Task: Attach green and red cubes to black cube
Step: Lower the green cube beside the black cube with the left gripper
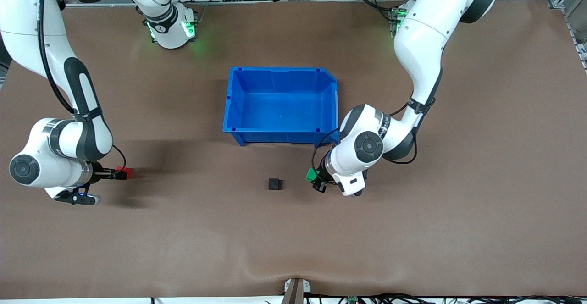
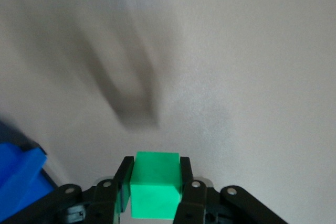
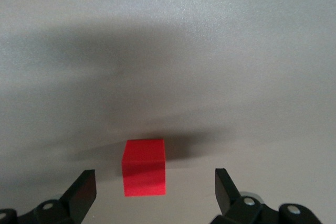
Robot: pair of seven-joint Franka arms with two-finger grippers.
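Observation:
The black cube (image 1: pixel 274 184) sits on the brown table, nearer the front camera than the blue bin. My left gripper (image 1: pixel 316 181) is shut on the green cube (image 1: pixel 312 174), low over the table beside the black cube toward the left arm's end, with a gap between them. In the left wrist view the green cube (image 2: pixel 155 184) is clamped between both fingers of the left gripper (image 2: pixel 156 163). The red cube (image 1: pixel 124 172) rests on the table toward the right arm's end. My right gripper (image 3: pixel 154 182) stands open around the red cube (image 3: pixel 144 167), with neither finger touching it.
The blue bin (image 1: pixel 279 136) stands in the middle of the table, nothing showing inside it; its corner (image 2: pixel 21 182) shows in the left wrist view. Bare brown tabletop lies between the red cube and the black cube.

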